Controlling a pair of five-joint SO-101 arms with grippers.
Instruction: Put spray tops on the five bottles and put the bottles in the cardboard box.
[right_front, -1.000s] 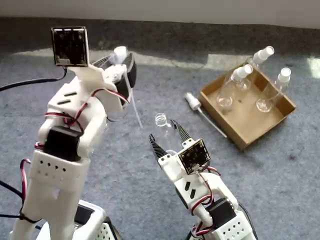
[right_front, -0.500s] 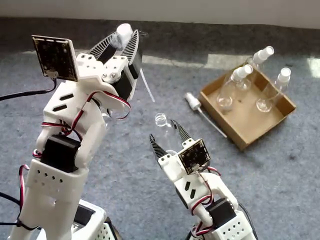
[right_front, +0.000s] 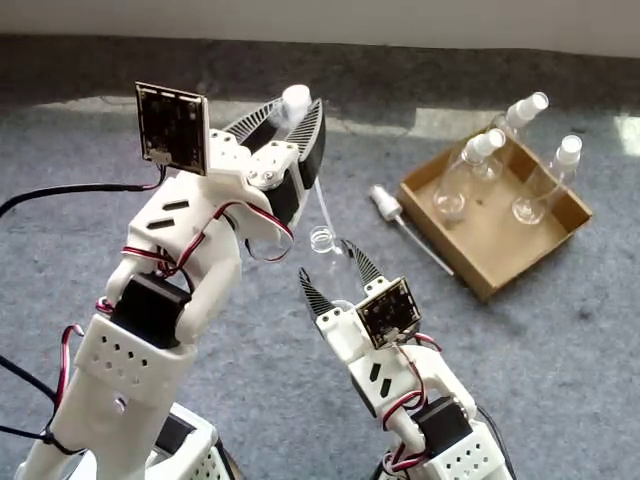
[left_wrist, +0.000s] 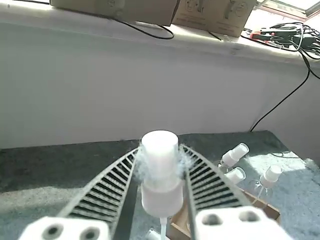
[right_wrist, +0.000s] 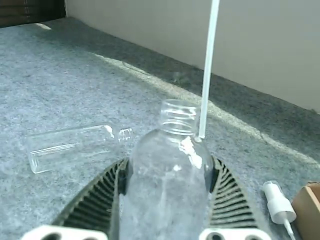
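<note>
While right end effector (right_wrist: 168, 172) clamps the bottle (right_wrist: 167, 200), left end effector (left_wrist: 160, 150) pinches the spray top (left_wrist: 160, 172) above it.

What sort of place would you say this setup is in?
Probably an indoor lab or workshop corner: a grey carpet-like surface runs up to a plain white wall, with cartons and loose cables on the ledge above it.
</note>
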